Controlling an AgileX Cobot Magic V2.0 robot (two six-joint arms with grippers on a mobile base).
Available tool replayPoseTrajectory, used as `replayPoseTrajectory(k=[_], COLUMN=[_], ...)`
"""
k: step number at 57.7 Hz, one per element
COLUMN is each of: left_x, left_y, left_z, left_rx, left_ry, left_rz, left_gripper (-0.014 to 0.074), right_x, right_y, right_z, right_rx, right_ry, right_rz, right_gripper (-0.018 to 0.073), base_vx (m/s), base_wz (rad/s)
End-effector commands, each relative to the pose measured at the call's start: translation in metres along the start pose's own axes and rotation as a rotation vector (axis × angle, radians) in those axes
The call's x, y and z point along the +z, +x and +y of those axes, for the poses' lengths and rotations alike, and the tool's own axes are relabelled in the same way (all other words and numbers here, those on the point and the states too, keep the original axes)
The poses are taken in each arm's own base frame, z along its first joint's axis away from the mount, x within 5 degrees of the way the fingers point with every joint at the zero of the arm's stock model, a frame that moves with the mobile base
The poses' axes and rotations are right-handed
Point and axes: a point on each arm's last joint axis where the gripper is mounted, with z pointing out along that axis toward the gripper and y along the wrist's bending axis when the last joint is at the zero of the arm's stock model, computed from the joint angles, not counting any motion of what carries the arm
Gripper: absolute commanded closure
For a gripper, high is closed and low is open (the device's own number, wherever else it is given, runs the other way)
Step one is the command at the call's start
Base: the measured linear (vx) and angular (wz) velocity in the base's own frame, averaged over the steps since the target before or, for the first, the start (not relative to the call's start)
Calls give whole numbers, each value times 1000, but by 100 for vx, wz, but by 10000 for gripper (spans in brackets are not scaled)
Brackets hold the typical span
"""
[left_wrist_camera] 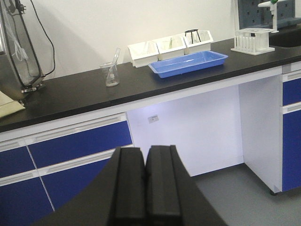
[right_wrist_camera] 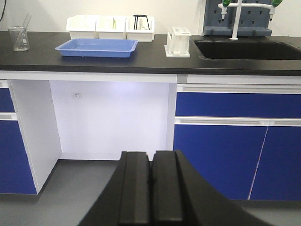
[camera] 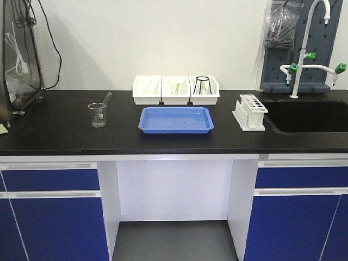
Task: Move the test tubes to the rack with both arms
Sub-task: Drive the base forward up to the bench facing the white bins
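The white rack (camera: pixel 250 112) stands on the black counter just left of the sink, also seen in the left wrist view (left_wrist_camera: pixel 254 41) and the right wrist view (right_wrist_camera: pixel 178 41). No test tubes show clearly; faint clear streaks lie in the blue tray (camera: pixel 175 119), too dim to identify. My left gripper (left_wrist_camera: pixel 146 149) is shut and empty, held level in front of the counter. My right gripper (right_wrist_camera: pixel 151 153) is shut and empty too, held level, pointing forward, back from the counter. Neither arm appears in the front view.
Three white bins (camera: pixel 175 89) line up behind the tray, the right one holding a black wire stand (camera: pixel 202 84). A beaker with a glass rod (camera: pixel 98 114) stands at the left. The sink (camera: pixel 307 115) and tap (camera: pixel 304 54) are at the right. Blue cabinets flank the knee space.
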Motion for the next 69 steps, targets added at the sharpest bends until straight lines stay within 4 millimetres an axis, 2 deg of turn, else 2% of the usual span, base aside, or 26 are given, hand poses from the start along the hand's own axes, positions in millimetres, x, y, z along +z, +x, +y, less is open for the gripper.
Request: replayPoseTrajectory(k=[1,69], left_x=[0,0], left_y=[1,1], left_z=[1,1], left_rx=[-8,-8], left_ry=[-21,-21], left_rz=[-71,-71], left_gripper=[617,617], right_x=[0,0], right_y=[-4,-4], right_z=[0,0], right_rx=[-9,-9], right_ry=[6,6], right_rz=[-74,-74], right_gripper=[566,566], base_vx=[0,5], base_wz=[0,-3])
